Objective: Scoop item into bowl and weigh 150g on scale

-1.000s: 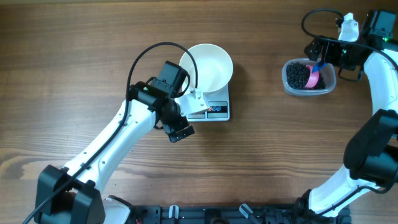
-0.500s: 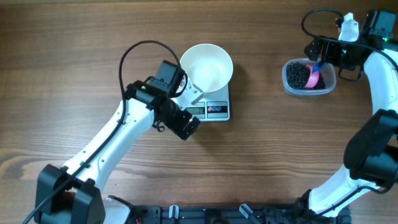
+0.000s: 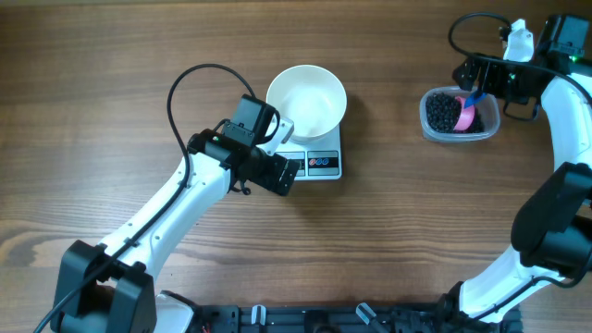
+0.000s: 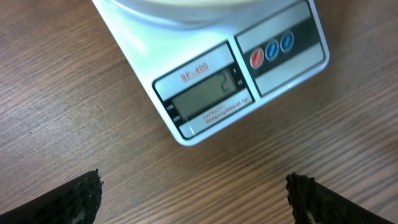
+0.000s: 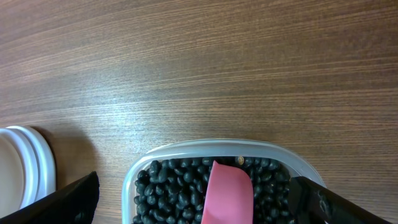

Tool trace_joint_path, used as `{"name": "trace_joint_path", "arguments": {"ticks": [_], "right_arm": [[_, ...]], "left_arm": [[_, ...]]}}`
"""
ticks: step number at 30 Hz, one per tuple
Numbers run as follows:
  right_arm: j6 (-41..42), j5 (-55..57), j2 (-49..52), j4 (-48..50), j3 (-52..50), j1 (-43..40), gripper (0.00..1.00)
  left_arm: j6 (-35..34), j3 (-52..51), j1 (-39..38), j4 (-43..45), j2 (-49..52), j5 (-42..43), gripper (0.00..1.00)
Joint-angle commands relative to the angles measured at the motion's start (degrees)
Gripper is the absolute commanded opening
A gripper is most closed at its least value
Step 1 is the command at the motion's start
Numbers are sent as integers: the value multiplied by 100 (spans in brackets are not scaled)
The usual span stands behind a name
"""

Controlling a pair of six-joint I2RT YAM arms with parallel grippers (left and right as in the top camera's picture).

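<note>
White glazed bowl (image 3: 306, 99) sits on the scale (image 4: 211, 87), left of the table's centre, and covers all of the platform except the near strip with the display and buttons. The bowl interior shows no contents. The item, a heap of black beans (image 5: 174, 186), lies entirely in the clear plastic tub (image 3: 460, 136) at the far right, well apart from the scale. The pink scoop (image 5: 227, 193) rests in the tub on top of the beans, and its blue handle points toward the far edge.

Gripper condition:
- Left gripper (image 4: 196, 199): jaws spread to full width, nothing between them. It hovers just near of the scale's front edge, with the wrist camera looking down on the display. The display is lit, but its digits are too faint to read with confidence.
- Right gripper (image 5: 196, 198): jaws spread to full width, nothing held. It hangs above the tub, with one finger on each side of the scoop in the wrist view.

Step in hand, by judgement: the receiving side is set up (bowl placed, scale on) and scooping has not begun.

Next move, by judgement: the right gripper must descend and close on the scoop handle, not on the pink blade. The scale should read zero with the bowl in place before any beans are transferred. The left arm should keep clear of the bowl rim so that it adds no load to the platform.
</note>
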Motion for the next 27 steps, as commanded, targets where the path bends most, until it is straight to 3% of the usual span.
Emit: {"name": "trace_joint_path", "arguments": {"ticks": [1,8,11,22,27], "right_arm": [[2,-22,101,20,-24,35,100],[4,-22,101,17,-24,35,100],[2,-22,101,20,-24,35,100],[0,-22,101,20,-24,35,100],[2,-22,101,20,-24,35,100]], "left_arm": [[-254,-37,2,146,-52,-120,100],[-247,-35,-136,72,-166,-138,100],[-251,-37,-562,76,-269,-929,100],[-376,-35,-584,-11,-271,-890,100],[-83,-37,-584,11,-271,-752,100]]}}
